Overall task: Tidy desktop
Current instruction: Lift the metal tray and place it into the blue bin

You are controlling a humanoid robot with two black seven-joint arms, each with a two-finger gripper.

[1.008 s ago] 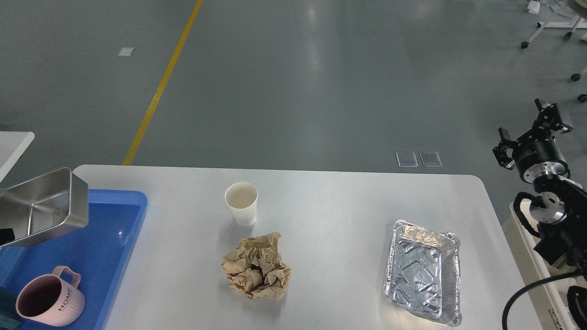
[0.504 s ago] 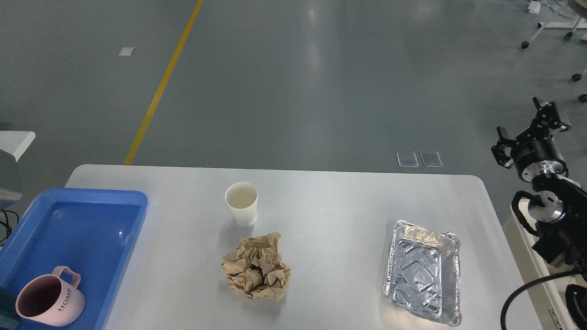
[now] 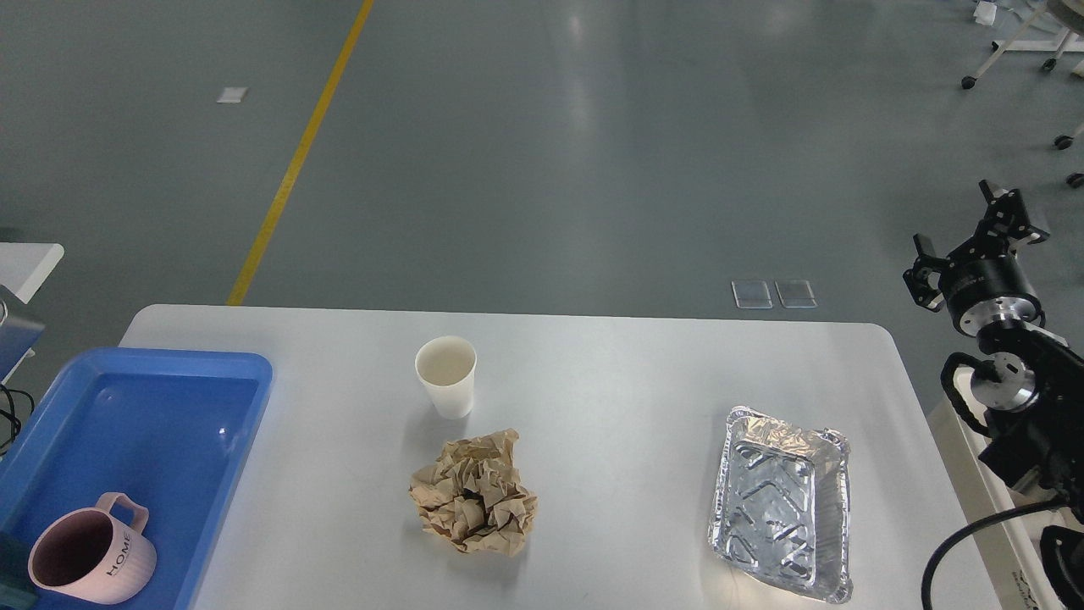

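The white desktop (image 3: 627,373) holds a white paper cup (image 3: 446,375) standing upright at centre, a crumpled ball of brown paper (image 3: 474,494) just in front of it, and an empty foil tray (image 3: 783,501) at the right. My right gripper (image 3: 965,230) is raised beyond the desktop's right edge, with its fingers spread apart and nothing between them. My left gripper is out of view. Only a grey metal corner (image 3: 17,330) shows at the left edge.
A blue plastic tray (image 3: 169,424) lies at the desktop's left end, with a pink mug (image 3: 91,559) marked HOME in its near corner. A small white table corner (image 3: 30,258) shows at the far left. Grey floor with a yellow line (image 3: 296,161) lies beyond.
The steel box that hung over the blue tray has moved left and almost out of view. My right gripper has hardly moved.
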